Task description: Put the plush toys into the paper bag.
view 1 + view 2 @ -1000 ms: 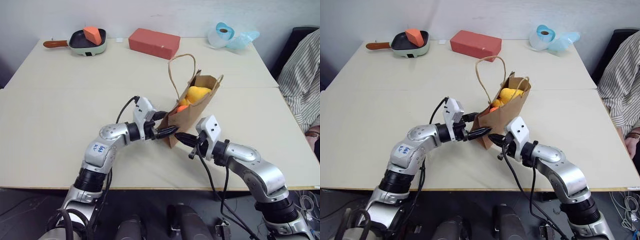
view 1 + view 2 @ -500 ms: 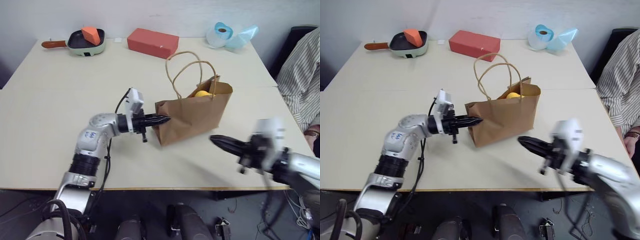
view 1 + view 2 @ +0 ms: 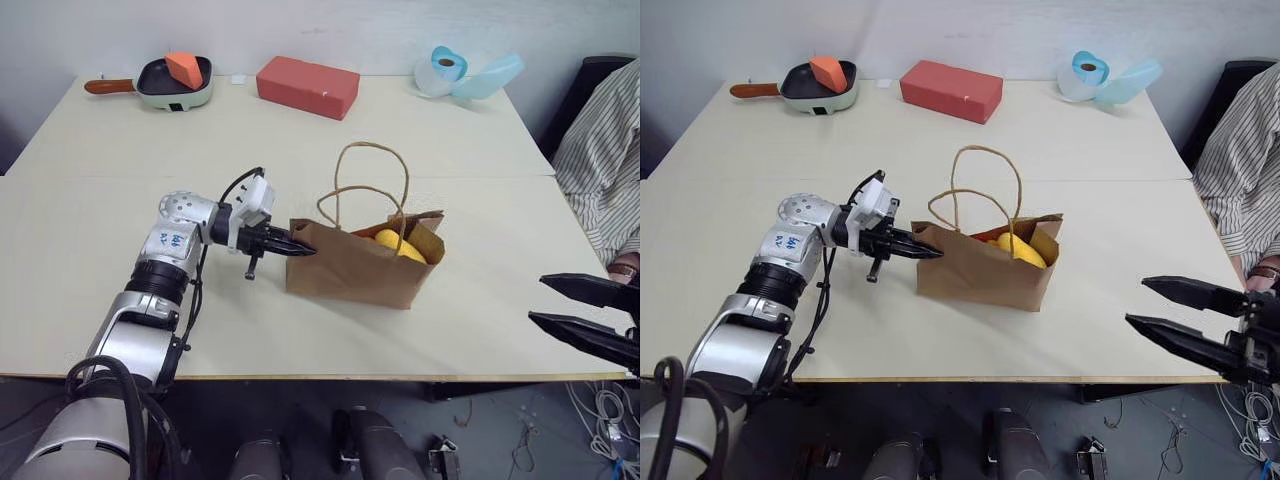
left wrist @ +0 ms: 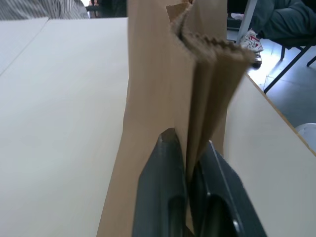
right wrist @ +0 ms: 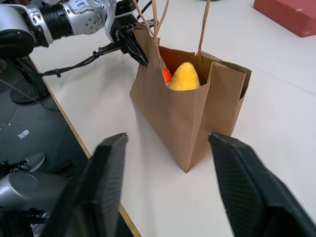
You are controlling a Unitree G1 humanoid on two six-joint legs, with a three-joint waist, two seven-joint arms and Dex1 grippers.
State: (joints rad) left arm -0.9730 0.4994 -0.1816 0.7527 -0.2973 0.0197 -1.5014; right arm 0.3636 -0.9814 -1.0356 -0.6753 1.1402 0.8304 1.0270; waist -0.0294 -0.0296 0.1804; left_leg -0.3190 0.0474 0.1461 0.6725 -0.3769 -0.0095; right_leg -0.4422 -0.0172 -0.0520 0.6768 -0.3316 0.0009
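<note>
The paper bag point(image 3: 355, 270) stood upright on the counter point(image 3: 120, 200), mouth open, its two twine handles point(image 3: 372, 190) arching above it. Both plush toys sat inside it: the yellow plush toy point(image 5: 183, 77) filled the middle of the opening and a sliver of the orange plush toy point(image 5: 166, 75) showed beside it, on the side nearer the left end effector. By that reading the task looked essentially finished.

The left end effector point(image 4: 186, 148) was closed almost completely on the folded side edge of the bag, its two black fingers point(image 4: 165, 192) pinching the paper layers between them. The right end effector point(image 3: 1165, 305) hung off the bag's other side, well apart from it and above the counter, its fingers spread wide with nothing in them.

The main risk lay in that pinch. If the left arm pulled away without releasing the paper first, the light bag would probably drag across the counter or tip, and the toys, sitting high in the mouth, could spill out. A jerky release could also tear the crimped edge or rock the bag over. The bag had no support on its far side, so any sideways push would likely go unopposed. The tall handles, too, could snag a finger on the way out.

A person in a striped shirt point(image 3: 600, 150) sat beyond the bag, on the side of the right end effector.
</note>
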